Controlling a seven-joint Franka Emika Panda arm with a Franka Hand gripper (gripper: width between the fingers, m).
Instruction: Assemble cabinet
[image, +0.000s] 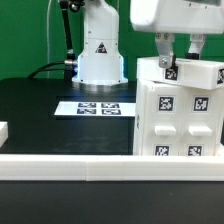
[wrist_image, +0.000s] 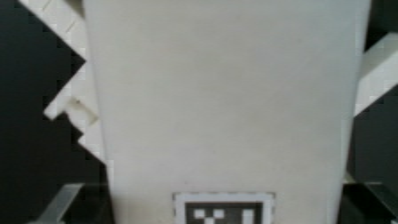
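Black table (image: 40, 115) lies open across the exterior view's left; the marker board (image: 95, 108) sits far back. At right the cabinet (image: 180, 110) stands against the near border rail (image: 70, 165), its right side cropped. The gripper (image: 180, 60) straddles its top edge; it grips the white block there.

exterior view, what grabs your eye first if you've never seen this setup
The cabinet, a big white box covered in black-and-white tags, fills the exterior view's right. The claw sits right at its top edge. Behind, the marker board lies flat on the black table.
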